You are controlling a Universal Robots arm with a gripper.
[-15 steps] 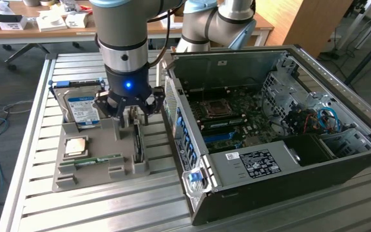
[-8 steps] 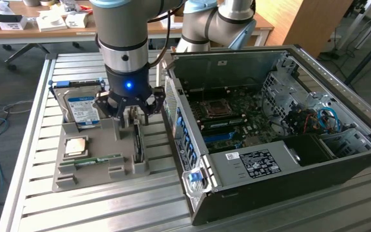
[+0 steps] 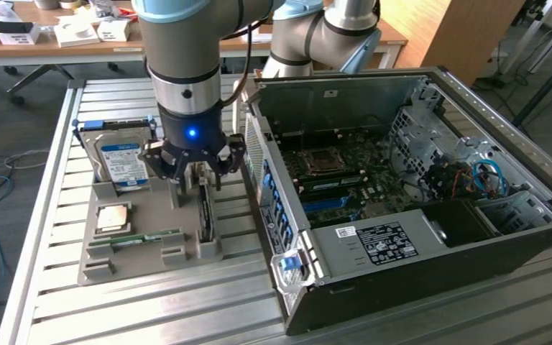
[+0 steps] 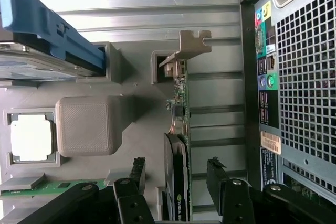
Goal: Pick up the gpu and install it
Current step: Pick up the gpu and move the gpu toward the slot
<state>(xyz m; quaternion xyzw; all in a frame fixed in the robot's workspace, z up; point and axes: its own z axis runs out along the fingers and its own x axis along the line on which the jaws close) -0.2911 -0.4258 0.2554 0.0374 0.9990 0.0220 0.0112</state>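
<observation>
Pick-up step: wide-open, empty jaws flank the thin dark-green circuit-board gpu (image 4: 179, 98), which stands on edge in the grey plastic holder (image 4: 84, 127). The grasp likely calls for closing squarely.

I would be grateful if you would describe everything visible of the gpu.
The gpu is a thin green circuit board standing on edge in a slot of the grey holder, with a black cooler on one side and a pale metal bracket at one end. The open gripper straddles it, a finger on each side, neither visibly touching it.
</observation>
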